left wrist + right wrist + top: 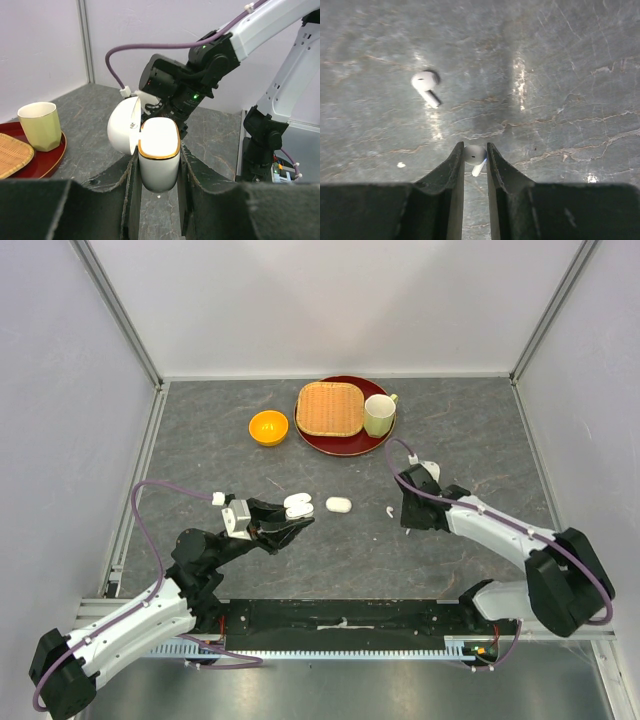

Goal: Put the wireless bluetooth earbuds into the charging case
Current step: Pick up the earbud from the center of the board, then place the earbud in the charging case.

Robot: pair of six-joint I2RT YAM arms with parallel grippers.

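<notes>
L gripper point(159, 172) is clamped on open-lidded case point(159, 145). R gripper point(475, 161) is closed on earbud point(473, 154) over table point(560, 75). 2nd earbud point(426, 86) is seen near, untouched; table edges well off.

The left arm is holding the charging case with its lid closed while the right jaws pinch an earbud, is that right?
Not the lid. The left wrist view shows the charging case held in the left jaws with its lid swung open. The right jaws do pinch an earbud.
</notes>
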